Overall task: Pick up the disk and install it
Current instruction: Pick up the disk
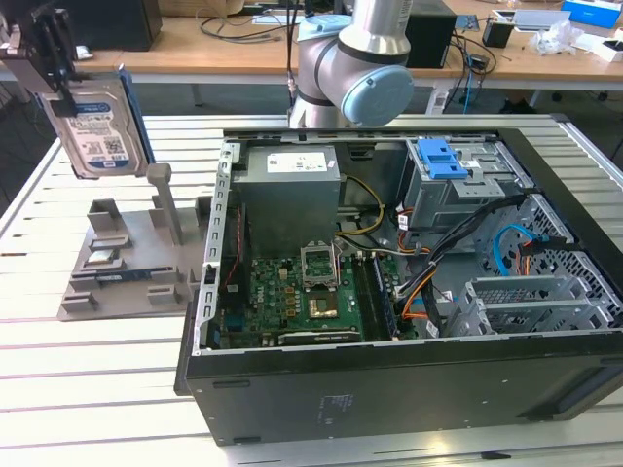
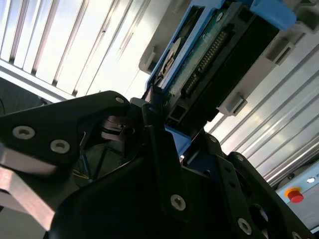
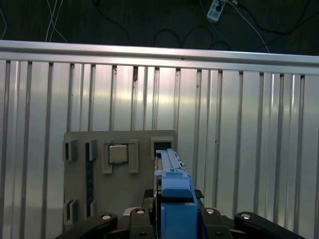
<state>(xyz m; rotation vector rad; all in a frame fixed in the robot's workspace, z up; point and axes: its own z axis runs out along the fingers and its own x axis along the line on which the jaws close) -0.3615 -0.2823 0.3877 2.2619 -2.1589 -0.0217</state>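
In the exterior view, the disk (image 1: 100, 128) hangs upright in the air at the view's far left. Its silver face and white-and-blue label show, and a blue bracket runs along its edge. My gripper (image 1: 56, 78) is shut on its top edge. Below it stands the grey holder stand (image 1: 127, 258), which the disk does not touch. In the second wrist view, the black fingers (image 2: 154, 129) clamp the disk (image 2: 199, 64) by its blue-edged end. In the first wrist view, the disk's blue bracket (image 3: 174, 191) stands edge-on above the grey holder stand (image 3: 119, 174).
An open computer case (image 1: 389, 389) lies on the slatted metal table (image 1: 97, 379), to the exterior view's right of the stand. Inside are a grey power-supply box (image 1: 289, 185), a motherboard (image 1: 292, 302) and a metal drive cage with a blue latch (image 1: 443, 161). The arm's base (image 1: 355, 58) rises behind the case.
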